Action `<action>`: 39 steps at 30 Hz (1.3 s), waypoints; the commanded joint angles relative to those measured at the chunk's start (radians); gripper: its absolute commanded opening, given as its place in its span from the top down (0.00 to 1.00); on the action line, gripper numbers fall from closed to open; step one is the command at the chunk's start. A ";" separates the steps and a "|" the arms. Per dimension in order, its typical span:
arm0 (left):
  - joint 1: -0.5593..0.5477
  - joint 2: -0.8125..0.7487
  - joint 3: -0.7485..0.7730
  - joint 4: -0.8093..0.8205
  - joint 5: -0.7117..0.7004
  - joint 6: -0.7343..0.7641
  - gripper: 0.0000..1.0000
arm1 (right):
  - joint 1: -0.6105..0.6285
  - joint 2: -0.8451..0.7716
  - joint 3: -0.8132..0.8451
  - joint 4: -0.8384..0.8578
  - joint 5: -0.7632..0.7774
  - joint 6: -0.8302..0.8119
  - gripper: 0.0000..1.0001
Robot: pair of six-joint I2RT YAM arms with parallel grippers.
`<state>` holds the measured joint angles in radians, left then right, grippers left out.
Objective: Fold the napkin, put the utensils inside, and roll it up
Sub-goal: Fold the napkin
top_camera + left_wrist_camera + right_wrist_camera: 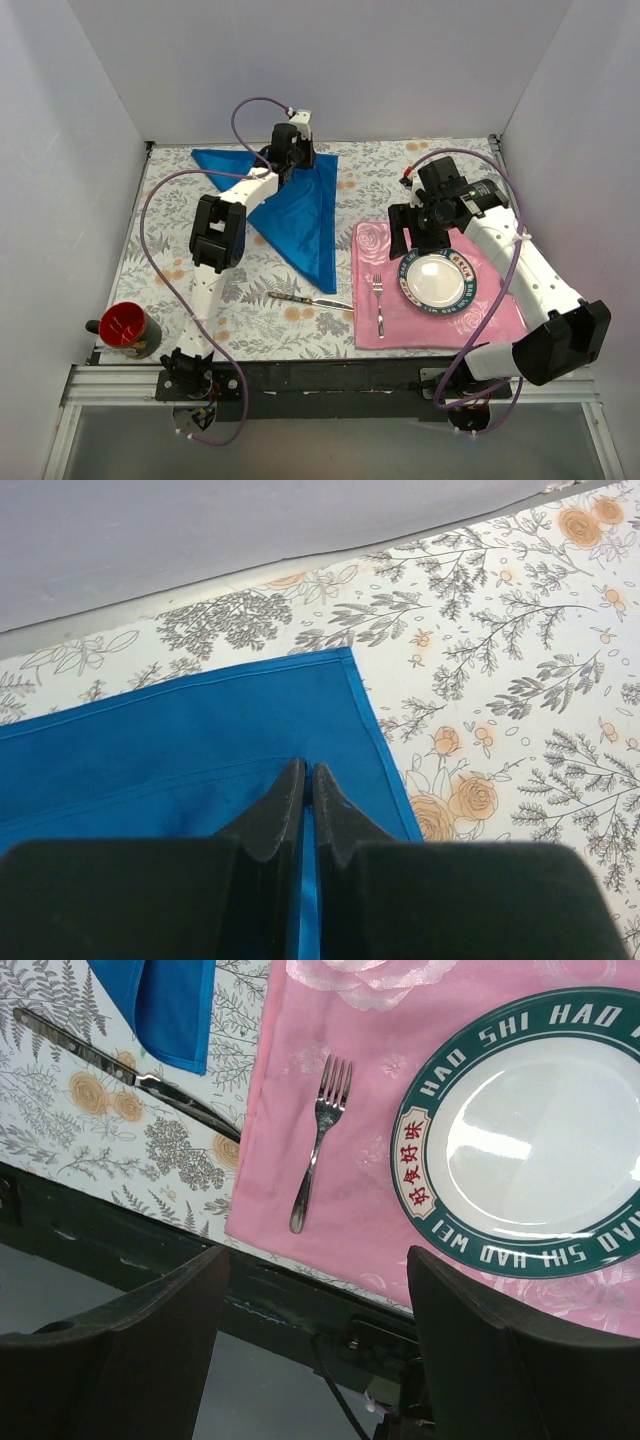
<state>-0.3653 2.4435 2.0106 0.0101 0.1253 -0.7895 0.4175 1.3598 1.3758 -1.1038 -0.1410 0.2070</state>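
Note:
The blue napkin [300, 215] lies in a triangle on the floral tablecloth, one point toward the near edge. My left gripper [290, 158] is shut on the napkin's far edge; in the left wrist view blue cloth [200, 740] shows between the closed fingers [308, 772], close to its right corner. The silver knife [310, 299] lies just below the napkin's near point and also shows in the right wrist view [120, 1070]. My right gripper [413, 238] is open and empty [315, 1260], hovering above the pink mat's far left part.
A pink rose-patterned placemat [500, 320] holds a fork [378, 300] and a white plate with a green rim [440, 280]. A red mug [128, 328] stands at the near left corner. White walls enclose the table on three sides.

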 commanded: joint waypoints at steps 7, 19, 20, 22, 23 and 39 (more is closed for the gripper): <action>-0.023 0.032 0.082 -0.004 0.017 0.062 1.00 | -0.008 -0.036 -0.029 0.021 -0.011 0.003 0.20; -0.041 0.061 0.126 0.017 -0.023 0.084 1.00 | -0.016 -0.039 -0.038 0.025 -0.011 -0.008 0.20; -0.041 0.064 0.134 0.018 -0.027 0.084 1.00 | -0.019 -0.041 -0.037 0.025 -0.011 -0.009 0.20; -0.040 0.071 0.151 0.021 -0.029 0.091 1.00 | -0.020 -0.041 -0.038 0.024 -0.011 -0.009 0.20; -0.040 0.075 0.154 0.025 -0.030 0.093 1.00 | -0.020 -0.041 -0.040 0.024 -0.011 -0.009 0.20; -0.041 0.115 0.183 0.065 -0.078 0.084 1.00 | -0.029 -0.054 -0.064 0.018 -0.008 -0.012 0.20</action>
<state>-0.4023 2.5755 2.1426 0.0376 0.0654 -0.7067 0.3931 1.3346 1.3251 -1.0935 -0.1410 0.2050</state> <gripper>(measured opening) 0.023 0.796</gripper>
